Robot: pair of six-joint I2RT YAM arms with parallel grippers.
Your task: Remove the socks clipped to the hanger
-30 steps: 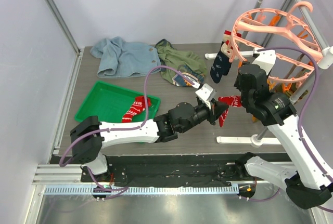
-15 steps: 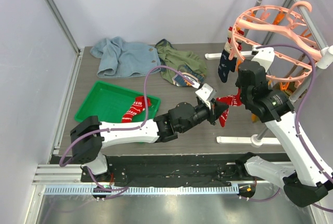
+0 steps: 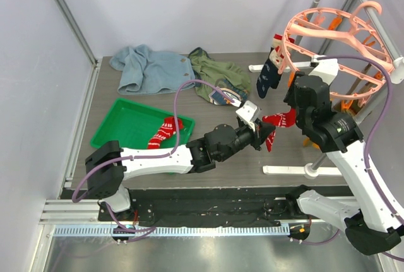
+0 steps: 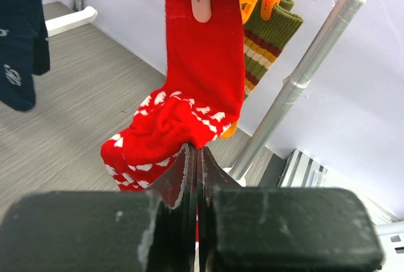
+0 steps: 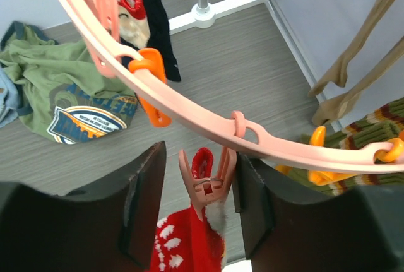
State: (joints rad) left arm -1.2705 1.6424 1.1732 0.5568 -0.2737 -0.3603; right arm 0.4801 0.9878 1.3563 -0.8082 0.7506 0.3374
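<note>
The salmon-pink hanger [image 3: 334,38] hangs at the right, and its ring crosses the right wrist view [image 5: 208,120]. A red sock with white marks [image 3: 278,122] hangs from a pink clip [image 5: 207,183]. My left gripper [image 3: 265,134] is shut on the red sock's lower part [image 4: 189,108]. My right gripper [image 5: 199,202] is open, its jaws on either side of that clip. The right jaw is close against the clip and the left jaw stands apart from it. A navy sock [image 3: 266,79], an olive striped sock [image 4: 268,38] and tan socks [image 5: 353,76] are still clipped. Another red sock [image 3: 164,132] lies in the green tray [image 3: 120,120].
A light-blue garment [image 3: 148,67] and an olive-green garment [image 3: 218,76] lie at the back of the table. The grey rack pole [image 4: 303,76] stands just right of the red sock. The rack's white foot [image 3: 297,170] lies on the table below my right arm.
The hanger and the navy sock have swung slightly. My right wrist has shifted a little up and to the right. My left gripper holds the red sock in the same place.
</note>
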